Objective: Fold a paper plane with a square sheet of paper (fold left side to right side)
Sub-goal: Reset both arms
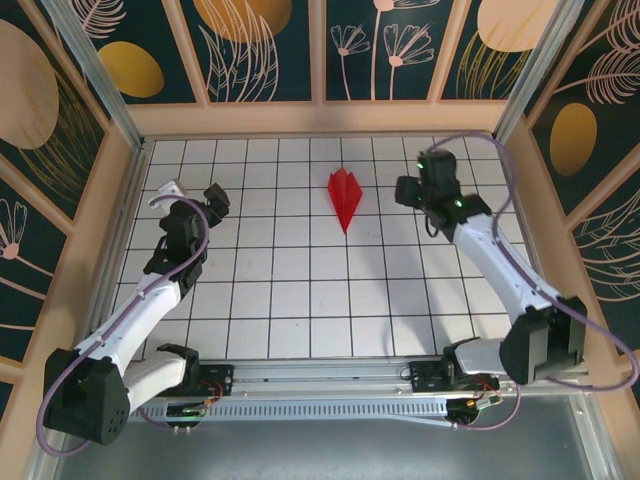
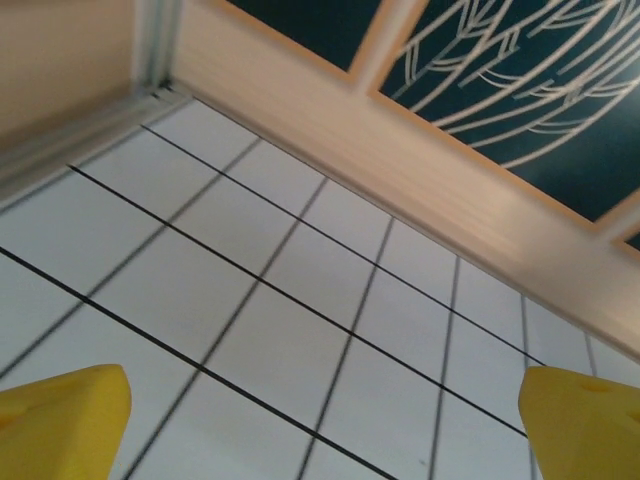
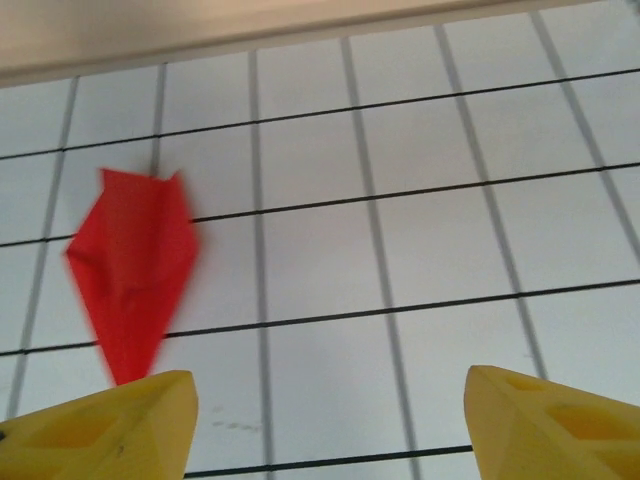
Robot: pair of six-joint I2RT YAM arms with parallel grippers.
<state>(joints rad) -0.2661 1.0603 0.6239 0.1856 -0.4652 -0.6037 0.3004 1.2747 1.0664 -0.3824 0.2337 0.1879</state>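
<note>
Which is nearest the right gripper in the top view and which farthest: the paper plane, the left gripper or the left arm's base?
Ranked from the right gripper in the top view:
1. paper plane, just to its left, lying flat.
2. left gripper, well beyond the plane on the left side.
3. left arm's base, at the near edge on the left, clearly farthest.

Paper plane (image 3: 130, 265) blurred in R wrist view; both wrist views' 2 yellow fingers (image 2: 60, 425) (image 3: 545, 430) cut off at bottom
</note>
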